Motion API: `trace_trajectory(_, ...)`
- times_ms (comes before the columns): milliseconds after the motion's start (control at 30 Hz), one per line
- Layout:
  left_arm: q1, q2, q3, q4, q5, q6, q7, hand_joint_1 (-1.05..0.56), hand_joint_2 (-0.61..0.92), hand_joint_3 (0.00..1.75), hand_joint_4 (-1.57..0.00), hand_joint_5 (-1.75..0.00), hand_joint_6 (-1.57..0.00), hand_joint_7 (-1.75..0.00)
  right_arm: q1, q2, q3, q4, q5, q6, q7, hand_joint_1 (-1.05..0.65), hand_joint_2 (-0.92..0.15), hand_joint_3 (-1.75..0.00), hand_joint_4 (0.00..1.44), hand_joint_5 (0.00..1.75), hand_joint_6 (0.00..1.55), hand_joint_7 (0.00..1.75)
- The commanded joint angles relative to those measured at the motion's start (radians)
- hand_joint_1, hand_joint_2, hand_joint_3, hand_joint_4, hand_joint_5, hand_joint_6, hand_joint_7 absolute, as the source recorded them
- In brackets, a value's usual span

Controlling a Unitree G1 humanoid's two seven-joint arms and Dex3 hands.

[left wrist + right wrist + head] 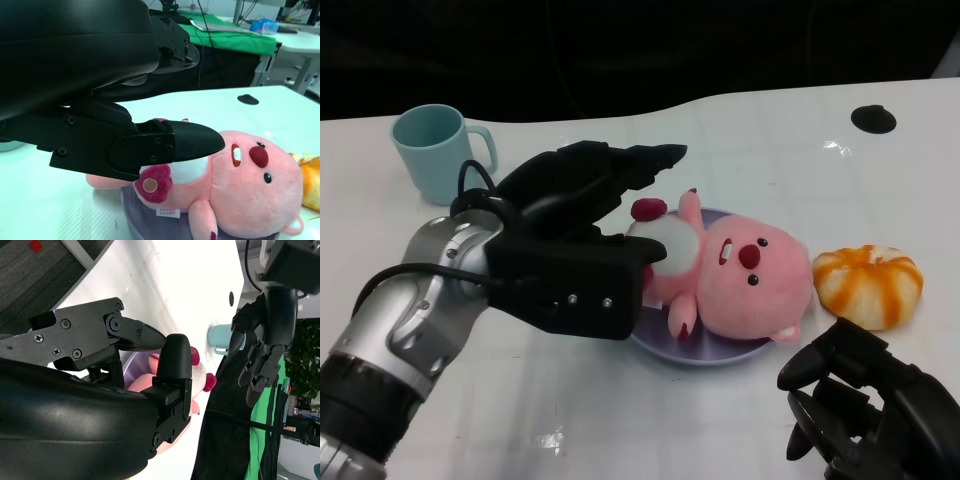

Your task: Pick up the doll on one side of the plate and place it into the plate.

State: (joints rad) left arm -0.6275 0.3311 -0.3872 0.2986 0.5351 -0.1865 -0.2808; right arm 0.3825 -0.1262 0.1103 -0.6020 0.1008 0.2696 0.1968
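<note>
Doll point(745, 275): pink plush, lying on its back in the plate point(720, 352), head toward 3 o'clock, feet toward 10 o'clock.
Plate: lilac, at table point(620, 420) centre.
Left hand point(585, 235): over the doll's white belly at the plate's 9 o'clock, fingers spread apart, grasping nothing.
Right hand point(865, 405): at 5 o'clock of the plate, fingers curled inward, empty.
Orange-and-white plush point(868, 285): 3 o'clock, just beside the plate.
Teal mug point(435, 152): 10 o'clock, well apart.

Left hand point(582, 235) extended from its silver forearm, fingers apart, empty; right hand point(865, 405) low, fingers curled, empty.
</note>
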Motion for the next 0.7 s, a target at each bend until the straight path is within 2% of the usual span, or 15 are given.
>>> trace_trajectory(33,0.037,0.038,0.038,-0.043,-0.041,-0.026,-0.018,-0.92,0.92,0.5,0.0,-0.53,-0.14,-0.04,0.002,-0.005,-0.009,-0.003,0.006,-0.005,-0.003,-0.33,-0.92,-0.54,0.54,1.7,0.44,1.62)
trace_trajectory(133,0.083,0.058,0.07,-0.084,-0.073,-0.049,-0.012,-0.87,0.92,0.5,-0.07,-0.58,-0.21,-0.08,0.005,-0.006,-0.011,-0.007,0.008,-0.005,-0.002,-0.33,-0.92,-0.54,0.54,1.7,0.44,1.61)
trace_trajectory(333,0.207,0.055,0.163,-0.154,-0.175,-0.097,0.016,-0.62,0.92,0.25,-0.33,-0.72,-0.45,-0.16,0.011,-0.005,-0.01,-0.02,0.01,-0.001,-0.003,-0.32,-0.92,-0.55,0.53,1.71,0.44,1.61)
trace_trajectory(433,0.251,0.051,0.198,-0.167,-0.216,-0.114,0.017,-0.58,0.92,0.21,-0.36,-0.73,-0.49,-0.16,0.013,-0.007,-0.01,-0.025,0.008,0.003,-0.004,-0.32,-0.92,-0.55,0.53,1.71,0.44,1.61)
trace_trajectory(500,0.307,0.047,0.238,-0.18,-0.269,-0.132,0.024,-0.4,0.9,0.13,-0.52,-0.76,-0.65,-0.17,0.012,-0.009,-0.01,-0.031,0.007,0.01,-0.004,-0.33,-0.92,-0.55,0.53,1.7,0.44,1.61)
trace_trajectory(567,0.347,0.049,0.26,-0.193,-0.302,-0.146,0.021,-0.31,0.9,0.11,-0.59,-0.8,-0.73,-0.17,0.011,-0.01,-0.011,-0.031,0.011,0.012,-0.002,-0.33,-0.92,-0.55,0.53,1.71,0.45,1.62)
trace_trajectory(700,0.405,0.048,0.298,-0.225,-0.399,-0.142,-0.02,-0.19,0.87,0.2,-0.61,-1.07,-0.86,-0.23,0.009,-0.008,-0.007,-0.026,0.006,0.006,-0.003,-0.32,-0.92,-0.55,0.54,1.71,0.45,1.62)
